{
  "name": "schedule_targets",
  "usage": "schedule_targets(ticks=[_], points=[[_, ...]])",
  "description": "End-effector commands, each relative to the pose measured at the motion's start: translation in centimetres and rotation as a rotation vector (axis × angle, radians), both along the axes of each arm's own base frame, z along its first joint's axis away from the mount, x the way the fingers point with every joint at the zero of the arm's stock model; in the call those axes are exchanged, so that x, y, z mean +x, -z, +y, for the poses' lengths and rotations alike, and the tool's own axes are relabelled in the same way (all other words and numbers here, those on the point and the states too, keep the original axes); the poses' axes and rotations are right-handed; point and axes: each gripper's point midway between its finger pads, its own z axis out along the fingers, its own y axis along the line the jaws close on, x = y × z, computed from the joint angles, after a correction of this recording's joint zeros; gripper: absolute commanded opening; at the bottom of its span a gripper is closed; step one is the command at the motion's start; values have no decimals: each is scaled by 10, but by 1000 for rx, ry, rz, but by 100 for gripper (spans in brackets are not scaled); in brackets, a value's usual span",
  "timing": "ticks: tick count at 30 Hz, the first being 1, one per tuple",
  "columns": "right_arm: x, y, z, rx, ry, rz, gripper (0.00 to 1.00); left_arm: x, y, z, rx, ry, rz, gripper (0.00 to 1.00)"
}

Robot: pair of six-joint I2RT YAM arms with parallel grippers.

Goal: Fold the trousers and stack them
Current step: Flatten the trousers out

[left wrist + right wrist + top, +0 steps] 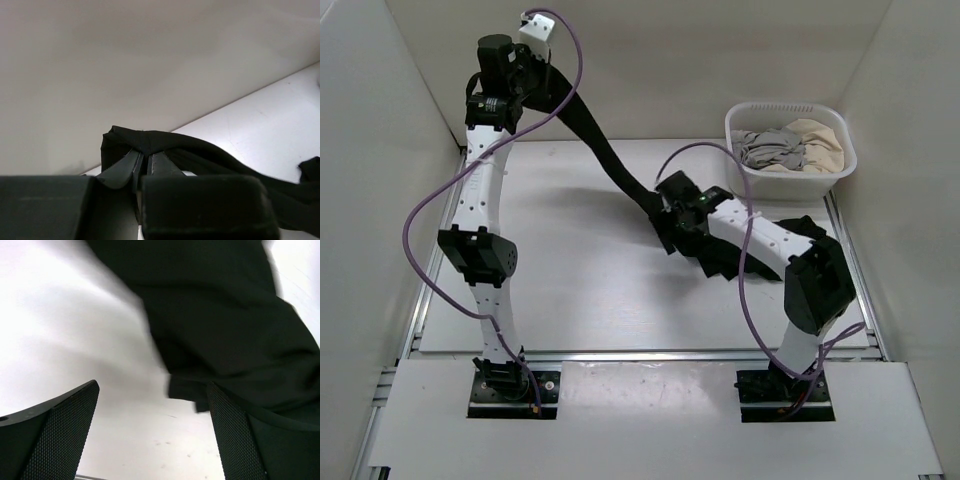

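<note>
The black trousers (pixel 610 155) hang as a long taut strip from my raised left gripper (pixel 556 93) at the far left down to a bunched heap (pixel 720 258) on the table under my right arm. In the left wrist view my left gripper (pixel 145 157) is shut on a fold of the trousers (pixel 150 139). My right gripper (pixel 668 215) hovers low over the table beside the heap. In the right wrist view it (pixel 152 390) is open and empty, with the trousers (pixel 225 325) just beyond its right finger (pixel 235 440).
A white basket (pixel 745 118) stands at the back right and holds a grey garment (pixel 770 148) and a beige garment (pixel 820 140). White walls close in the table on three sides. The table's metal rail (pixel 620 353) runs along the near edge.
</note>
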Motion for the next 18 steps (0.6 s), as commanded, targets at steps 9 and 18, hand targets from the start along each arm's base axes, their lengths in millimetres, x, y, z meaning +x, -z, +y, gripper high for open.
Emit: schedule_targets(ticks=[9, 18], points=[[-46, 39, -27, 51, 294, 113, 69, -29, -81, 19, 3, -84, -183, 14], [-30, 83, -68, -20, 451, 147, 69, -28, -72, 4, 14, -55, -163, 14]])
